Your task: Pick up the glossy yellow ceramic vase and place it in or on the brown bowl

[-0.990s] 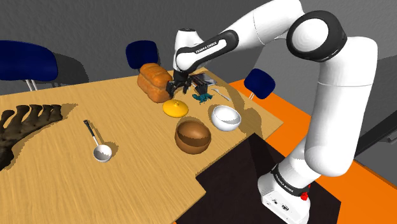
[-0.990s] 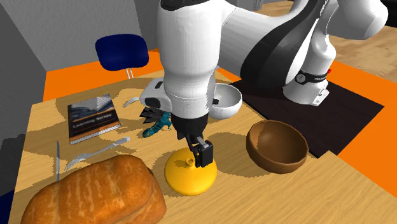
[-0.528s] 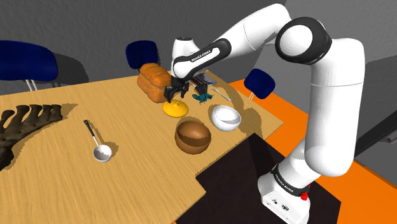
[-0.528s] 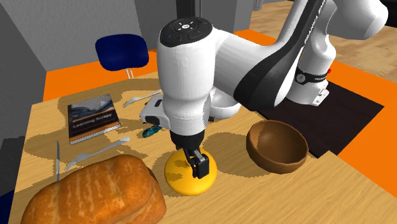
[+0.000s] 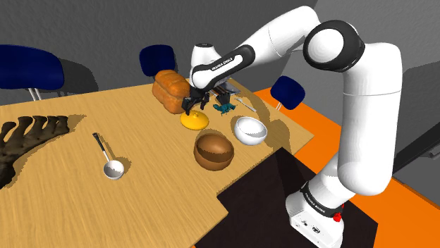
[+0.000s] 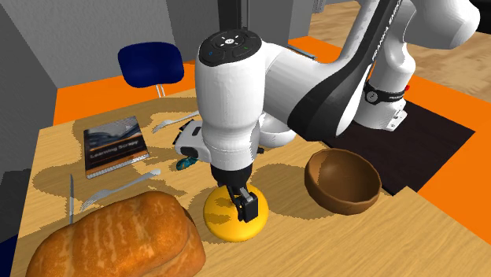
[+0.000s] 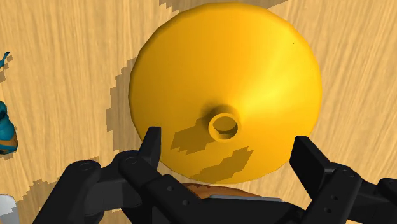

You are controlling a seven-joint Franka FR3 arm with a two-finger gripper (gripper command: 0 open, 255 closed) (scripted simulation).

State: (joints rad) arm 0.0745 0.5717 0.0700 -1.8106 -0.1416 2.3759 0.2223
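The yellow vase (image 5: pixel 197 120) is a squat glossy cone with a short narrow neck, standing upright on the wooden table (image 5: pixel 63 204) beside the bread loaf. My gripper (image 5: pixel 194 106) is low over it and open. In the wrist view the two black fingers (image 7: pixel 151 144) stand wide apart on either side of the neck of the vase (image 7: pixel 254 76), touching nothing. The second exterior view shows one finger (image 6: pixel 248 206) down against the vase's (image 6: pixel 224 224) upper slope. The brown bowl (image 5: pixel 214 151) (image 6: pixel 343 179) sits upright and empty, close by toward the table's edge.
A bread loaf (image 5: pixel 171 90) (image 6: pixel 110 240) lies right behind the vase. A white bowl (image 5: pixel 250 129), a teal toy (image 5: pixel 224 108) (image 7: pixel 5 124), a book (image 6: pixel 115 145) and forks (image 6: pixel 118 189) are nearby. A ladle (image 5: pixel 109 158) and a dark ribbed object (image 5: pixel 28 137) lie further off.
The gripper has come down over the vase, from above its neck to level with it. The fingers stay open. The vase has not moved.
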